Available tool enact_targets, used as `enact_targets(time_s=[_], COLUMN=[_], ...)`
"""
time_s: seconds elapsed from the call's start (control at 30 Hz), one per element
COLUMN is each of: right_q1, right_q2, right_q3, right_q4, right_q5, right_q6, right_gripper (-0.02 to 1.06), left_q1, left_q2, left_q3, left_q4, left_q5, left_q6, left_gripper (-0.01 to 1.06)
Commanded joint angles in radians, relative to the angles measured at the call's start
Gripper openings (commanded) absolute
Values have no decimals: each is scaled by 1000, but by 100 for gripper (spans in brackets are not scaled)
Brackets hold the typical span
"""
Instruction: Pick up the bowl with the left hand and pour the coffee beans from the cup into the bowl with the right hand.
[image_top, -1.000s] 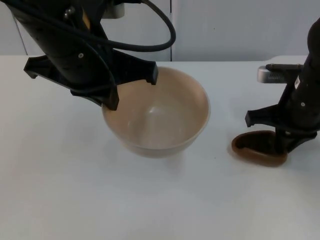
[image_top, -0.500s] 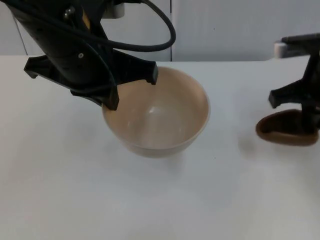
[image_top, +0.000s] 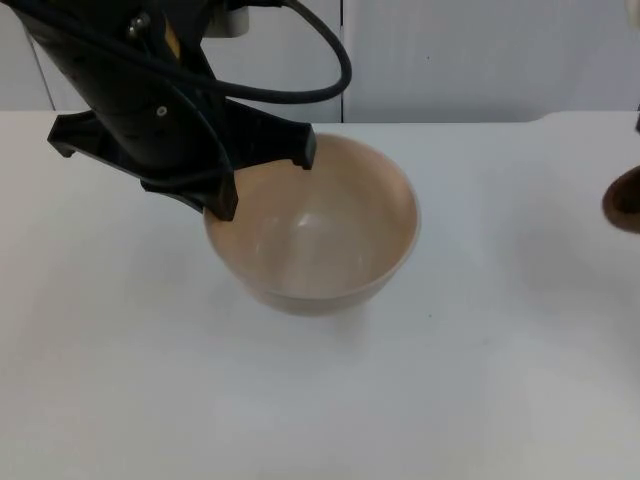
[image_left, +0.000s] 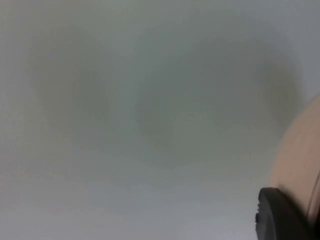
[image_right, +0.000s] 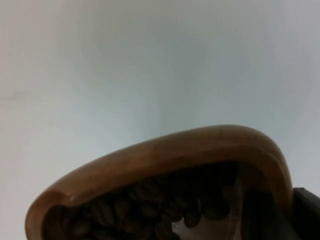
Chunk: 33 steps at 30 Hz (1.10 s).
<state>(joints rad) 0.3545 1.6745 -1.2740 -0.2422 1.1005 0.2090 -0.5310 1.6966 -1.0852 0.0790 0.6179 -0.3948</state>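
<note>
**Bowl held at its rim by the left arm; cup of beans held up at the picture's right edge**

In the top view the left gripper (image_top: 262, 183) reaches in from about 10 o'clock and has hold of the round beige ceramic bowl (image_top: 320, 240) at its rim, at the bowl's 10 o'clock side. One black finger (image_top: 302, 148) lies over the rim towards the inside and another (image_top: 222, 203) sits at the outer wall, so the fingers are spread just wide enough to take the rim between them. In the left wrist view a black fingertip (image_left: 280, 215) lies against the bowl's pale outer wall (image_left: 300, 160), with the white table top (image_left: 125, 125) behind it.

The bowl is held up over the middle of the table, and its pale inside looks bare; no beans can be made out in it.

The brown wooden cup (image_top: 624, 199) shows as a dark brown curve at 3 o'clock in the top view, cut by the picture's edge and well apart from the bowl. In the right wrist view its thick wooden rim (image_right: 165, 150) arches across, and the cup holds dark coffee beans (image_right: 150, 210) heaped inside. A black part of the right gripper (image_right: 305, 212) touches the cup's side; its fingers are closed on the cup.
</note>
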Motion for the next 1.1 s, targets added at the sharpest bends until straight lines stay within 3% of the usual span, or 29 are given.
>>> enact_targets(time_s=[0.0,0.3,0.6,0.9,1.07], right_q1=[5,5,20,162,213], right_q2=[-29,-63,-61,-3,57], right_q3=[-2,-4,-95,-242,-325], right_q4=[-7,-9,27,-28,-16], right_q5=[32,85,121,121,121], right_q6=[-19,-23,-19,-16,-16], right_gripper=[0,0,0,0,0], left_q1=[-6,-6,-6,-6,-6], left_q2=[-10,-10,-10,-10,-10], left_q3=[-8,-8,-8,-8,-8], left_q4=[-7,-7,-7,-7,-7], left_q5=[3,3,3,3,3], left_q6=[-7,-7,-7,-7,-7], left_gripper=[0,0,0,0,0])
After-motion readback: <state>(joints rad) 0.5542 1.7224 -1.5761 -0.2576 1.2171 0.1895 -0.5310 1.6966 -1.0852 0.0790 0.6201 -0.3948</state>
